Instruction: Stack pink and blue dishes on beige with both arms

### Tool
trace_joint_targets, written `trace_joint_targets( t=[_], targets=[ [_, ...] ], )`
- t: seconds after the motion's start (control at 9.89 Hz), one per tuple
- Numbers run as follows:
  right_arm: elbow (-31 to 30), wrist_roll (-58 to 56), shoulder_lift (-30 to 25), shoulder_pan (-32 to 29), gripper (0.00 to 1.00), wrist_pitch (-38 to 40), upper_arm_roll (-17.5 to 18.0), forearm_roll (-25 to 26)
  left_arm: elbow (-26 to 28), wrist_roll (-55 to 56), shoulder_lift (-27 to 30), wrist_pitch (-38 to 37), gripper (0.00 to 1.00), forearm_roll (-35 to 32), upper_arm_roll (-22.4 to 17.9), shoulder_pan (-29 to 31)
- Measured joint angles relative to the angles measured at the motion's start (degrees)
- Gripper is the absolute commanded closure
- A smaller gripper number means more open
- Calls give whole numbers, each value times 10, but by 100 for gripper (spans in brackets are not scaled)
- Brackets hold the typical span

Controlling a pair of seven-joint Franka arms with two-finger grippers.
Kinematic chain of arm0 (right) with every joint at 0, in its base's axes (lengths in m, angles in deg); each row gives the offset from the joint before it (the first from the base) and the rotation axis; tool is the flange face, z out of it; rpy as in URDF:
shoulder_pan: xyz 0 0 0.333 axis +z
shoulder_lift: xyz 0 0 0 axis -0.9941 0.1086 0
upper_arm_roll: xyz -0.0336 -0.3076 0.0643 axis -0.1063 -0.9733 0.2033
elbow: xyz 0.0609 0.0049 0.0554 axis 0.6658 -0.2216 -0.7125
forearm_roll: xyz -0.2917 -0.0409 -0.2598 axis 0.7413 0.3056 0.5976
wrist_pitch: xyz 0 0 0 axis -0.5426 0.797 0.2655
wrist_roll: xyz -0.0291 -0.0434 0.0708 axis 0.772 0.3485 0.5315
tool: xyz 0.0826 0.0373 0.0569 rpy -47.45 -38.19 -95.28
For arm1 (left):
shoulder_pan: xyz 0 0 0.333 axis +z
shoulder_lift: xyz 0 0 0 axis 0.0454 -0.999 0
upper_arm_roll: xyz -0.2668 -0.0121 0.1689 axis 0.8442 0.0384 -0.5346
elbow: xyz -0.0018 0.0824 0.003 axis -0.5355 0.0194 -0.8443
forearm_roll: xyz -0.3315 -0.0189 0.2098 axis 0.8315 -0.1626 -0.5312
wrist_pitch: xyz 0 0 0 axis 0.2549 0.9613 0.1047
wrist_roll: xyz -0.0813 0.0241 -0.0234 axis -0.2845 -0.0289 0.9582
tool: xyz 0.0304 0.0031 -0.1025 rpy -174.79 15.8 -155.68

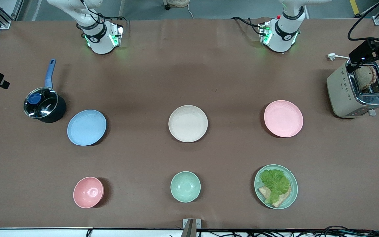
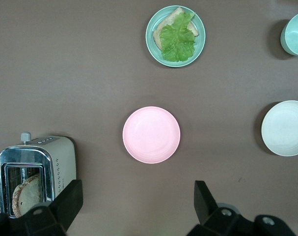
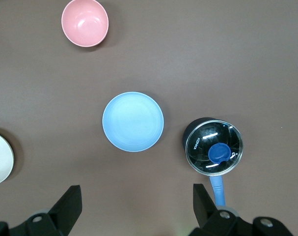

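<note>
Beige plate (image 1: 188, 123) is seen mid-table, the blue plate (image 1: 86, 127) at its nine o'clock, the pink plate (image 1: 283, 118) at three. The left gripper (image 2: 136, 201) is held wide over the pink plate's surroundings, the right gripper (image 3: 136, 201) wide by the blue plate.

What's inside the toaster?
A brown slice of bread stands in the toaster's slot, its top edge poking out. Its lower part is hidden down inside the slot.
</note>
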Motion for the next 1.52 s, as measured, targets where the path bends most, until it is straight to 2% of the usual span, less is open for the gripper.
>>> trace_joint_targets(
  t=[0.61, 0.71, 0.91, 1.11, 1.21, 1.52],
  targets=[
    [-11, -27, 14, -5, 0, -12, 0, 0, 5, 0, 0, 0, 0, 0, -1, 0],
    [-38, -56, 30, -16, 0, -51, 0, -1, 9, 0, -1, -1, 0, 0, -3, 0],
    [-139, -106, 61, -37, 0, -187, -1, -5, 34, -23, -9, 15, 0, 0, -20, 0],
    [-240, -161, 99, -44, 0, -325, -1, -39, 110, -57, -29, 98, 0, 23, -56, 0],
    [-271, -198, 125, -47, 0, -378, -1, -58, 148, -81, -51, 138, 0, 44, -72, 1],
    [-318, -358, 202, -72, 1, -481, -8, -146, 229, -130, -135, 275, 0, 55, -81, 5]
  ],
)
